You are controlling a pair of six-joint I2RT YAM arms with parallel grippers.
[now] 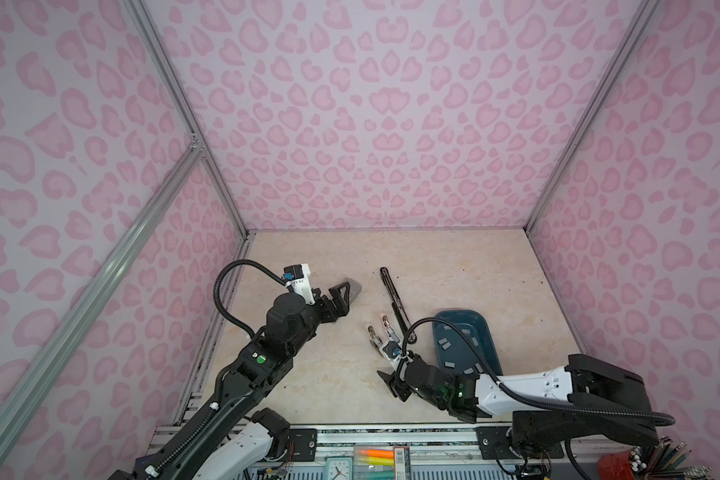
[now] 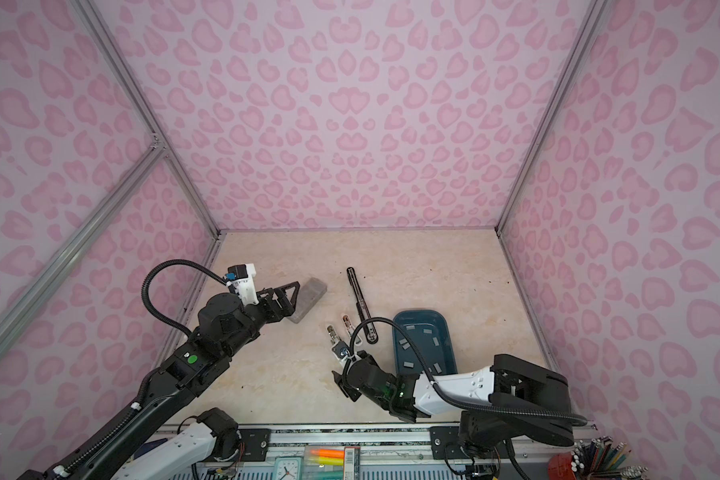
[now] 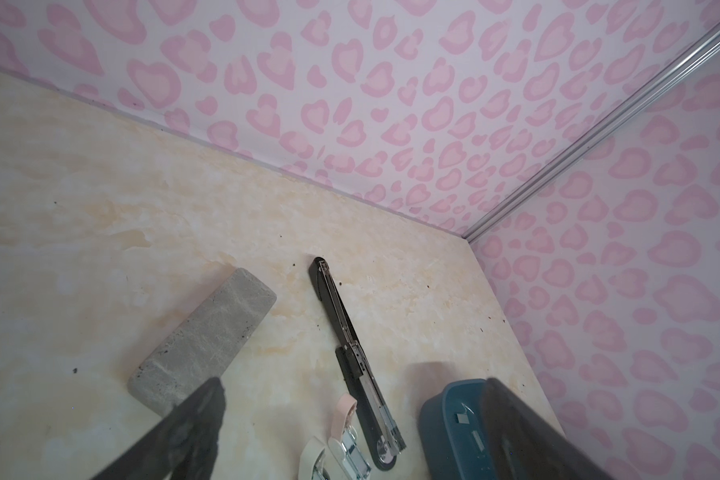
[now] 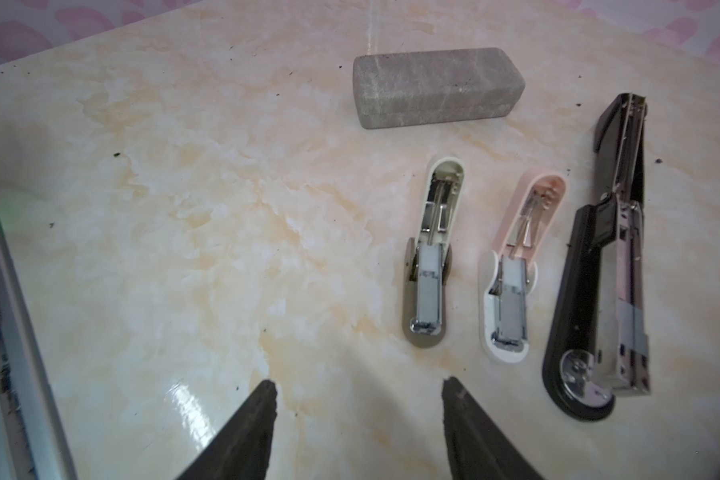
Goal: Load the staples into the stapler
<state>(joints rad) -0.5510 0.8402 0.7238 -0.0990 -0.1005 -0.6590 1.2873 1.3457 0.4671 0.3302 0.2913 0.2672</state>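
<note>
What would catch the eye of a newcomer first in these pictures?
Pink walls printed with heart-like spots surround the cell. On the beige marbled table lie three open staplers: a long black stapler, a small pink stapler, a small cream stapler. Right of them in a top view, a dark teal plastic tray holds silver-grey staple strips.

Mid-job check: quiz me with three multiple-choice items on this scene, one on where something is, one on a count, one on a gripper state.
1. Where are the staples? A in the blue tray; B in a glass jar; C in a cardboard box.
2. How many staplers lie opened out? A one; B two; C three.
3. The right gripper is: A shut on a strip; B open and empty; C shut on a pen.
Key: 1 A, grey strips lie inside it. 2 C, black stapler, pink stapler, cream stapler. 3 B, jaws apart with nothing between them in the right wrist view.
</note>
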